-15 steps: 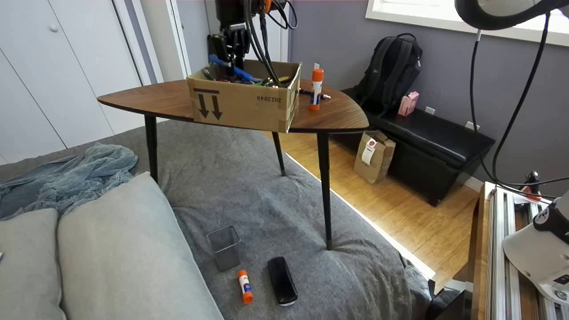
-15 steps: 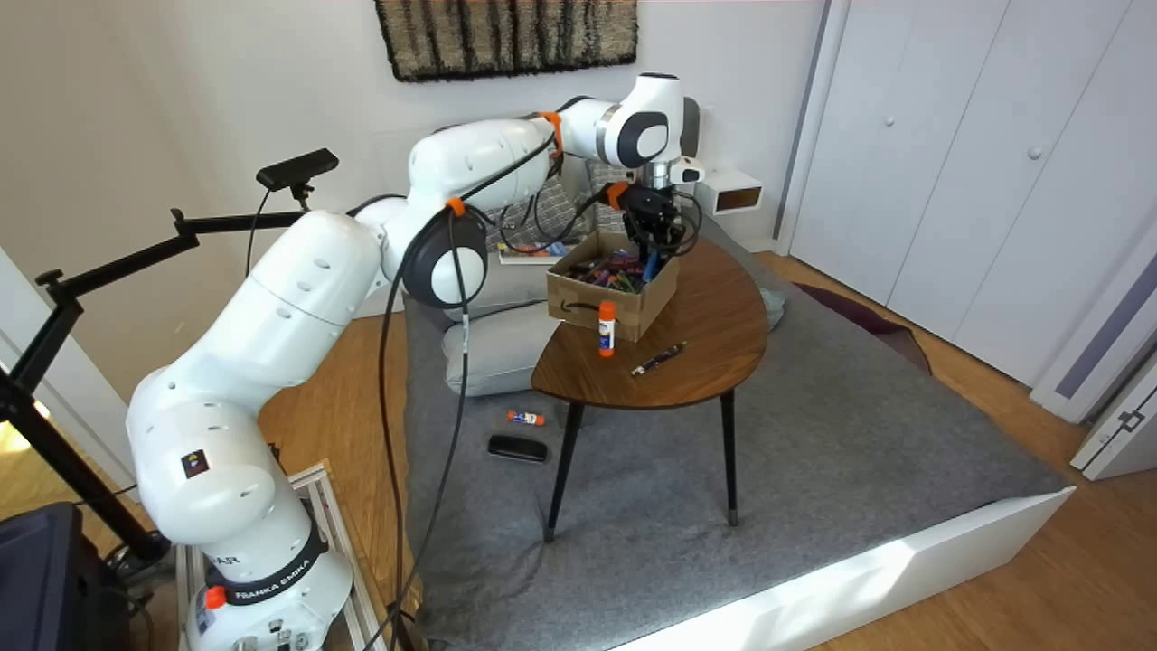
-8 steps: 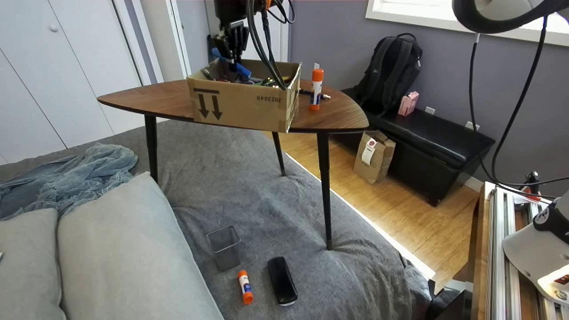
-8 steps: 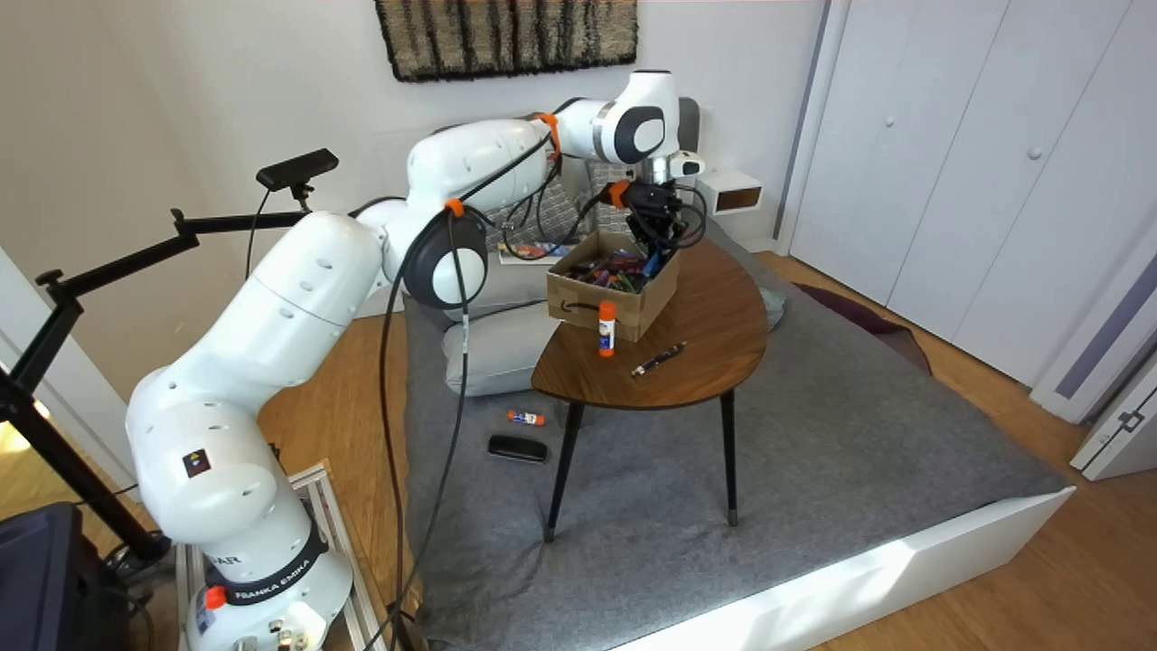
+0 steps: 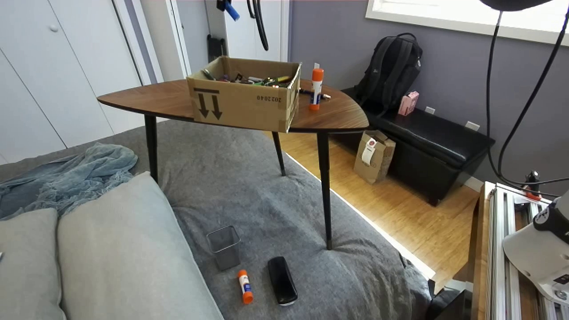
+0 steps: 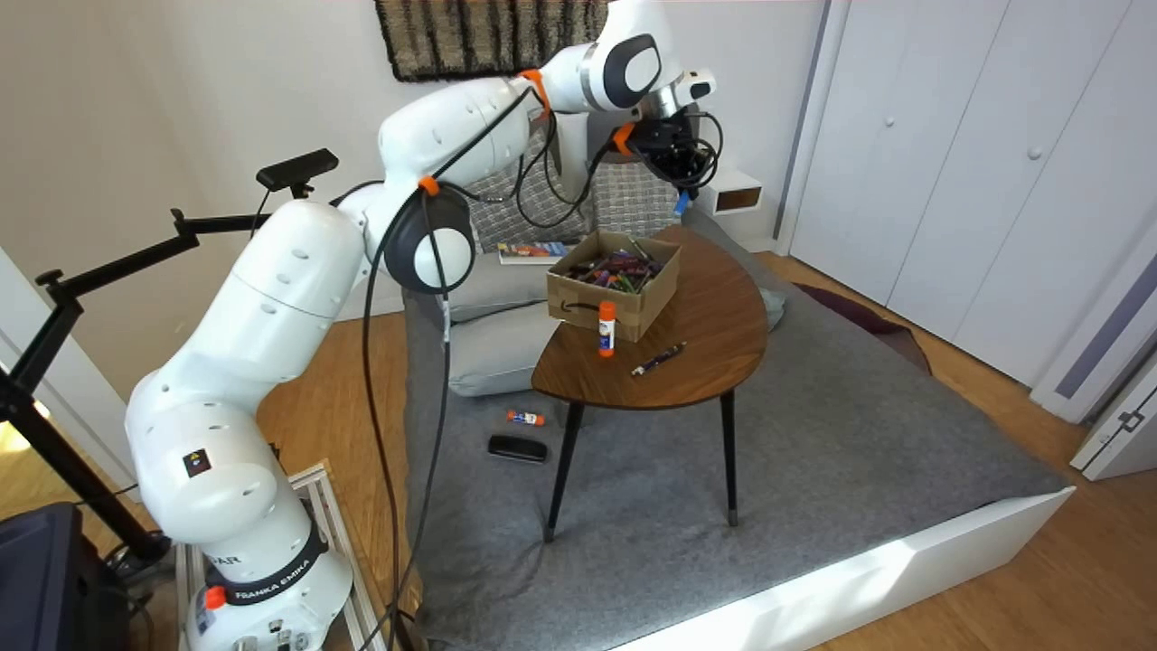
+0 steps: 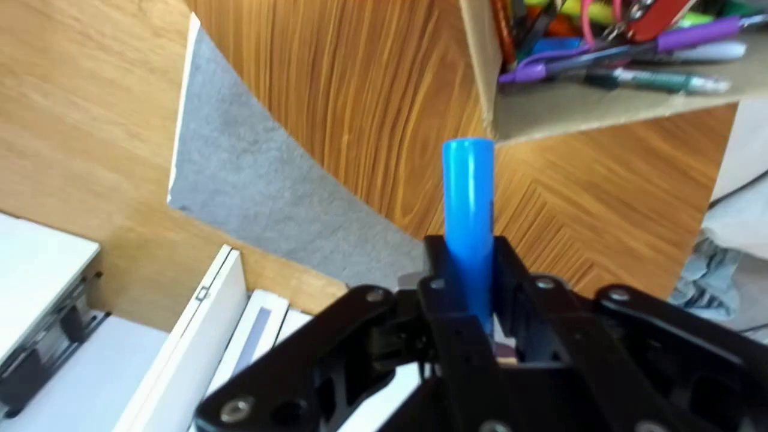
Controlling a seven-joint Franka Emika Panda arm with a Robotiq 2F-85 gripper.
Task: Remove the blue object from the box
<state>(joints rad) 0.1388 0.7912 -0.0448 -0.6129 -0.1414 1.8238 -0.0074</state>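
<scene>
The blue object (image 7: 469, 192), a slim bright blue stick, is clamped between the black fingers of my gripper (image 7: 468, 247) in the wrist view. One end sticks out past the fingertips; its other end is partly hidden by the gripper. In an exterior view the blue object (image 6: 682, 202) hangs below the gripper (image 6: 691, 181), above the back of the table. Its end (image 5: 231, 11) also shows at the top edge of an exterior view, higher than the box. The brown cardboard box (image 5: 240, 106) stands on the table, apart from the gripper, with many pens and markers inside.
A white glue stick with an orange cap (image 5: 316, 89) stands upright beside the box on the wooden table (image 6: 714, 362). A dark pen (image 6: 659, 359) lies near it. A black case (image 5: 282, 281), a second glue stick (image 5: 245, 287) and a mesh cup (image 5: 223, 248) are below on the grey bed.
My gripper has risen from inside the box with the blue object in it and moved away from the box, over the back of the table. The box has stayed in place.
</scene>
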